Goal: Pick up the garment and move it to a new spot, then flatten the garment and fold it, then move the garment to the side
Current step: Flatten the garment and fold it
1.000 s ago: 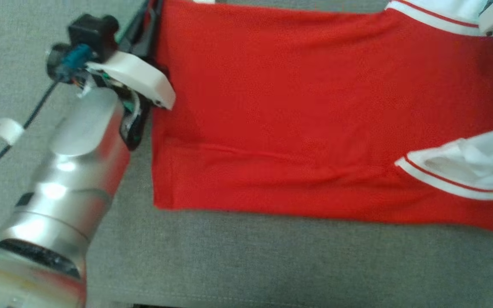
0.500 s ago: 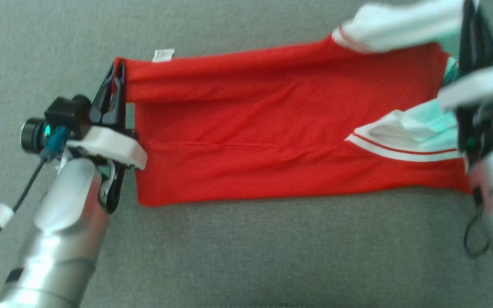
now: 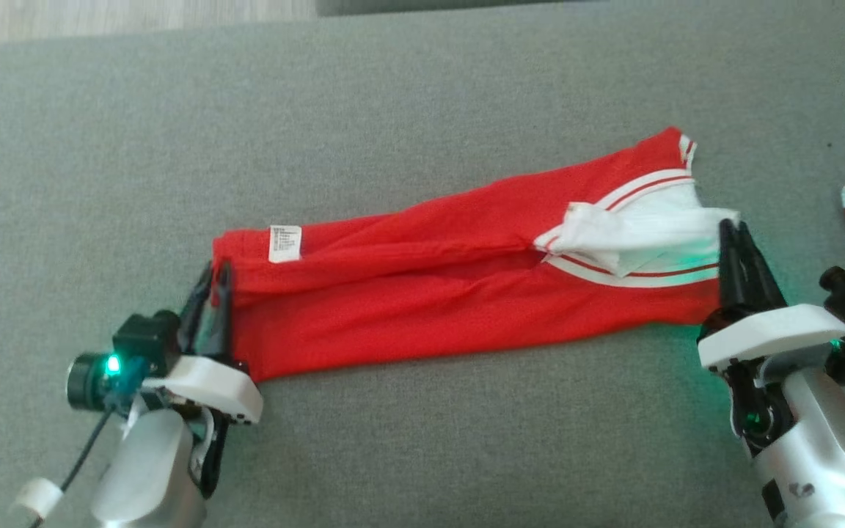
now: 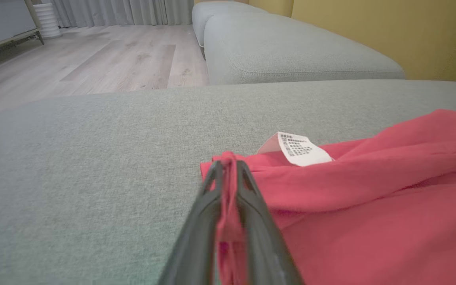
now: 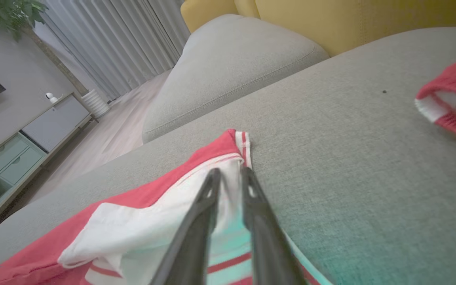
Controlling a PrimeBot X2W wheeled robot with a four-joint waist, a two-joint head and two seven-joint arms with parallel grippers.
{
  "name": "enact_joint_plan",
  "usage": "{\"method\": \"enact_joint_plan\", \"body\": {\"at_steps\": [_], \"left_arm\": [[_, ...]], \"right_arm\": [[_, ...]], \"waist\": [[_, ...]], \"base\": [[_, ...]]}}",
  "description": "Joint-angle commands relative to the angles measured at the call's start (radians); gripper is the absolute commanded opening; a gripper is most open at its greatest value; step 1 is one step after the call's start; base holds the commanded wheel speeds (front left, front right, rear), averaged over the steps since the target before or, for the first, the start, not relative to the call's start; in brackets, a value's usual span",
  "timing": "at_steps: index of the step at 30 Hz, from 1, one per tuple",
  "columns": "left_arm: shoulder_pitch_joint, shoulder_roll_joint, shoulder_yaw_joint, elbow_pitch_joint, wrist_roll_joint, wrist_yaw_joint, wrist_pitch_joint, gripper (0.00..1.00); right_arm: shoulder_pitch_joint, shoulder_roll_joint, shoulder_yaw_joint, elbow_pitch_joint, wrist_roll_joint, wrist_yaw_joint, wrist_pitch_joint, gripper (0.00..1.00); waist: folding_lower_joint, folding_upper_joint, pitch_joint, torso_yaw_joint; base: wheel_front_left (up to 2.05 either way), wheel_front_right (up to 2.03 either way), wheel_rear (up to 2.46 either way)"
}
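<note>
Over the last second the red jersey garment with white striped trim (image 3: 422,308) has been doubled lengthwise, and it now lies as a narrow band across mid-frame on the grey fabric cushion (image 3: 422,440). Hem is seen between the narrow jaws of the left gripper (image 3: 216,282), but whether it is pinched cannot be told. The right gripper (image 3: 733,238) is slightly parted at the white trim. The first fold is judged laid.
</note>
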Motion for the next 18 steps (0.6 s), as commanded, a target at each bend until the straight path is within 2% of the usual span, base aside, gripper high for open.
{"method": "enact_joint_plan", "body": {"at_steps": [1,4,9,14,18], "left_arm": [[-0.011,0.019,0.050,-0.030,0.012,0.011,-0.006,1.00],[0.028,-0.001,0.081,-0.064,0.050,0.044,-0.006,1.00],[0.111,-0.039,0.135,-0.176,0.110,0.095,-0.006,1.00],[0.197,-0.069,0.143,-0.246,0.151,0.089,-0.006,1.00],[0.254,-0.086,0.146,-0.282,0.160,0.084,-0.006,1.00]], "right_arm": [[-0.018,0.006,0.007,-0.022,-0.016,-0.001,-0.009,1.00],[-0.019,0.021,-0.027,-0.017,-0.079,-0.001,-0.009,1.00],[-0.003,0.054,-0.121,-0.045,-0.269,-0.001,-0.009,1.00],[0.048,0.101,-0.172,-0.060,-0.418,-0.001,-0.009,1.00],[0.080,0.127,-0.201,-0.040,-0.462,-0.001,-0.009,1.00]], "waist": [[0.0001,-0.0001,-0.015,-0.001],[0.0001,-0.0001,-0.037,0.002],[0.0001,-0.0001,-0.074,0.012],[0.0001,-0.0001,-0.113,0.022],[0.0001,-0.0001,-0.126,0.027]], "base": [[0.00,0.00,0.00],[0.00,0.00,0.00],[0.00,0.00,0.00],[0.00,0.00,0.00],[0.00,0.00,0.00]]}}
